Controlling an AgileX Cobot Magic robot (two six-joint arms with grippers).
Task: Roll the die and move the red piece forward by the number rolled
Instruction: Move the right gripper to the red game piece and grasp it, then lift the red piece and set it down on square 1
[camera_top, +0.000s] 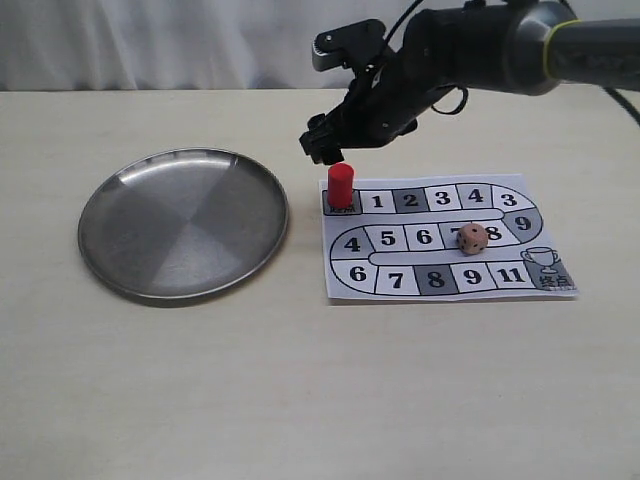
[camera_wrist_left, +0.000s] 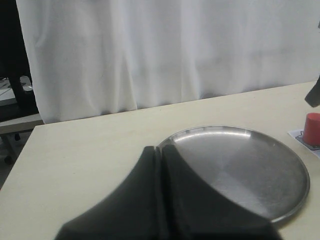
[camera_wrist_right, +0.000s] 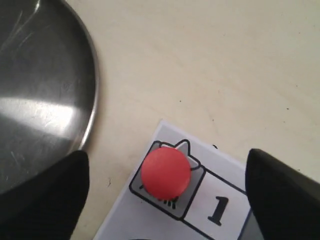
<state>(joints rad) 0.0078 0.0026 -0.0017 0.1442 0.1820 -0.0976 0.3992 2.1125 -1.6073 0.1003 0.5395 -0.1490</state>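
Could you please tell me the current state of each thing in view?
red piece: upright on the start square of the board, ungripped
die: at rest on the board, by square 8
right gripper: open, above the red piece
left gripper: shut, holding nothing
metal plate: lying flat, nothing in it

Smooth red piece (camera_top: 340, 185), brushed metal plate (camera_top: 180, 225) (fine scratches, shiny), matt paper board (camera_top: 415, 290), wooden die (camera_top: 472, 238), matt table (camera_top: 300, 380)

Matt, plain red piece (camera_top: 341, 186)! The board (camera_top: 443, 198) under it: white, with white and grey squares and black numerals. On the board, a tan die (camera_top: 472, 239) with dark pips. Beside the board, a silver plate (camera_top: 183, 222) on a beige table (camera_top: 300, 400).
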